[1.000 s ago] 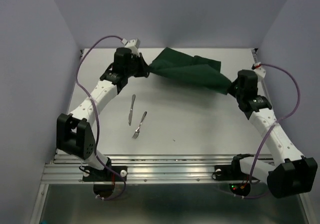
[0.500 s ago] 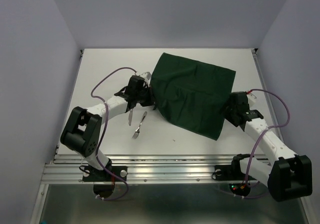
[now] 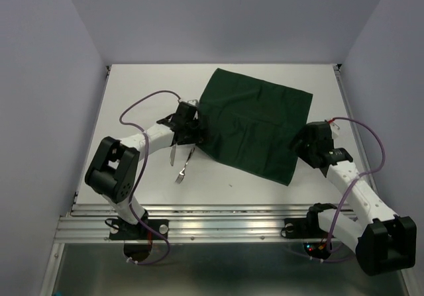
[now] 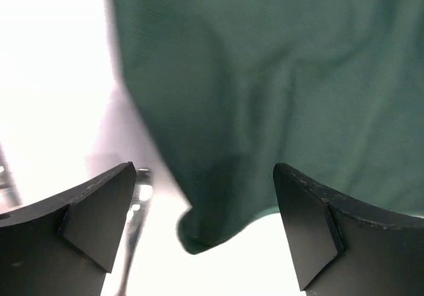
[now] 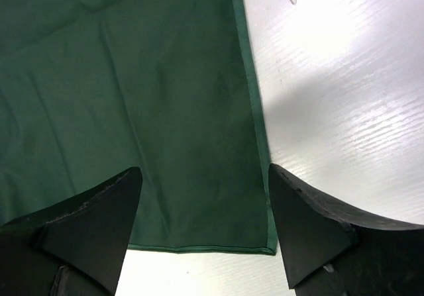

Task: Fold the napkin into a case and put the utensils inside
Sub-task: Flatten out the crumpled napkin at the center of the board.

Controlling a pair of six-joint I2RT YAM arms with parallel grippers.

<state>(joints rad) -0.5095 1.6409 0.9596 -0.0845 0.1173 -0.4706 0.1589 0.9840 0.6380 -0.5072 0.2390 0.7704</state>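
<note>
napkin [image 3: 255, 127] spread flat and unfolded, centre-right of worktop [image 3: 132, 91]. knife [image 3: 171, 153] and fork [image 3: 183, 167] lie just off its left edge. left end effector [image 4: 204, 173] wide apart around the near-left corner. right end effector [image 5: 205, 177] apart over the near-right corner. neither is clamping.

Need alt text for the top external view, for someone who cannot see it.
A dark green napkin lies spread out on a white table. The left gripper and the right gripper are open at its left and right edges. A silver knife and fork lie beside the left gripper.
</note>
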